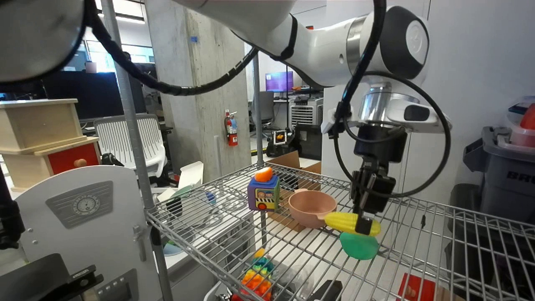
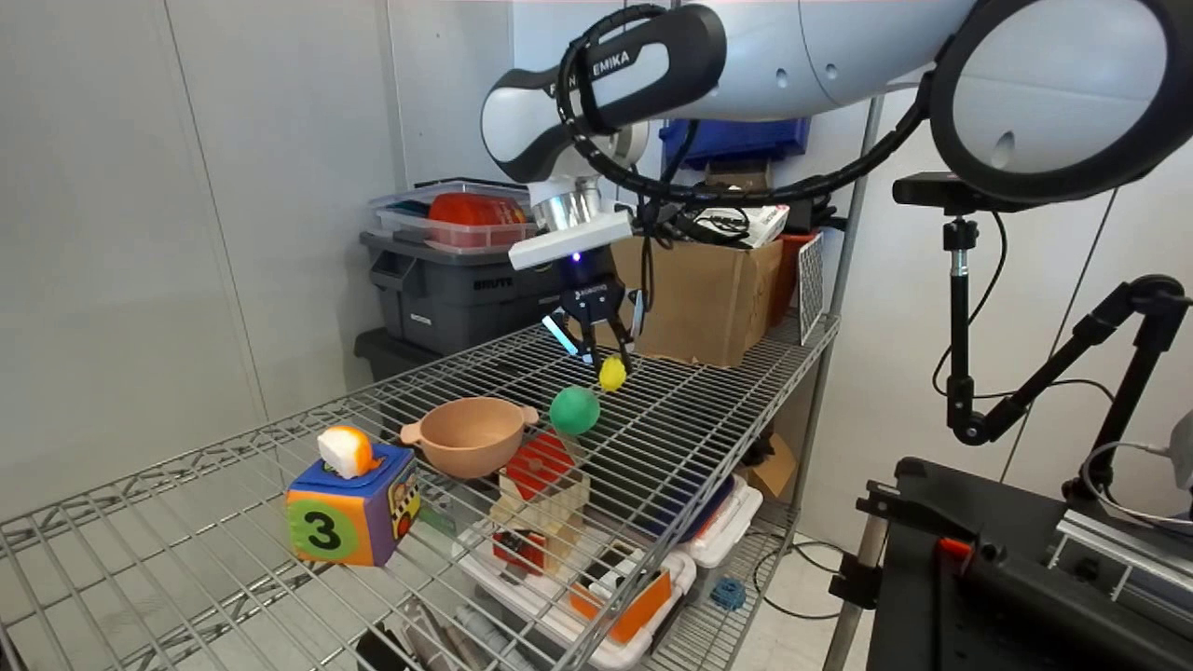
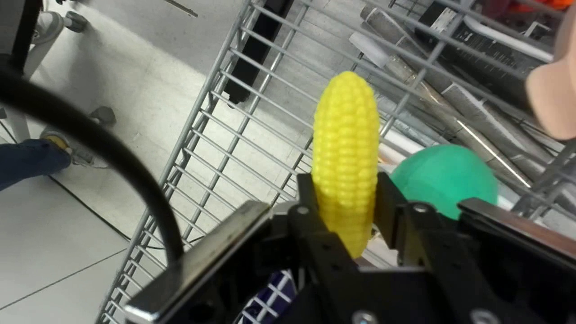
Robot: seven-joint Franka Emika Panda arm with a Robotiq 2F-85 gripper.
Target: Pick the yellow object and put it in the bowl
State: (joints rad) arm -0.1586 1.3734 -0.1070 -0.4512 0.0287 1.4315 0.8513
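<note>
The yellow object is a corn-like piece, seen in both exterior views and in the wrist view. My gripper is shut on it, one finger on each side, and holds it above the wire shelf. The gripper also shows in both exterior views. The tan-pink bowl with two small handles sits on the shelf, beside the held piece; it also shows in an exterior view. In the wrist view only a blurred part of the bowl shows at the right edge.
A green ball lies on the wire shelf near the bowl, below the gripper. A multicoloured block with an orange-and-white piece on top stands past the bowl. A cardboard box stands at the shelf's far end.
</note>
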